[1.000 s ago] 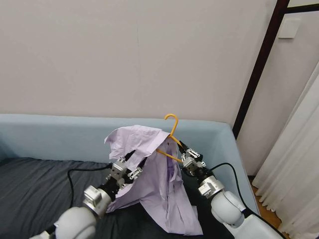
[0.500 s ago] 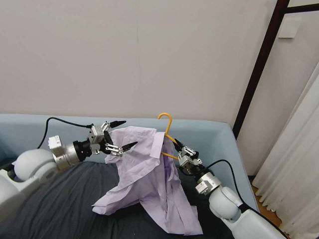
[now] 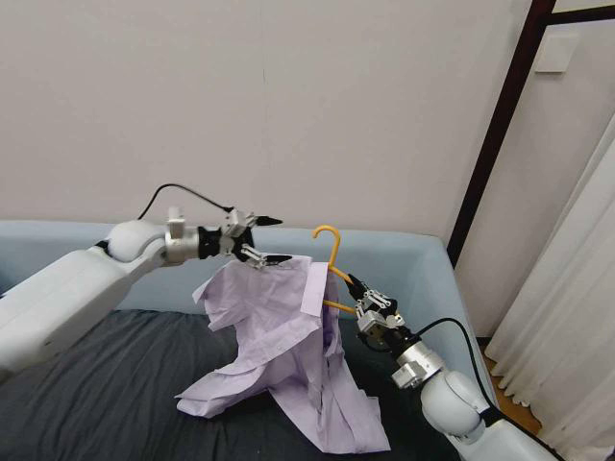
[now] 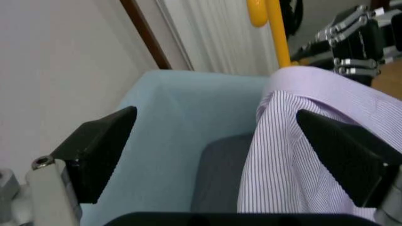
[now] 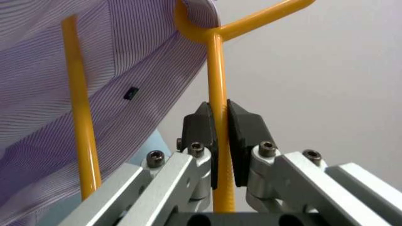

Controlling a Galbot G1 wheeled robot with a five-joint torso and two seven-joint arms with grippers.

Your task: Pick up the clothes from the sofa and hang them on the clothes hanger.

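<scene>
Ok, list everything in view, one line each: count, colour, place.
shirt: 1, lilac striped, draped on the hanger, tail on the sofa seat
hanger: 1, yellow, held up over the sofa's right half
sofa: 1, light blue with dark grey seat, against the wall
wall: 1, off-white, behind the sofa
door frame: 1, dark brown, right of the sofa
curtain: 1, white, far right
left gripper: 1, black fingers, open, at the shirt's top
right gripper: 1, black fingers, shut on the hanger's bar
</scene>
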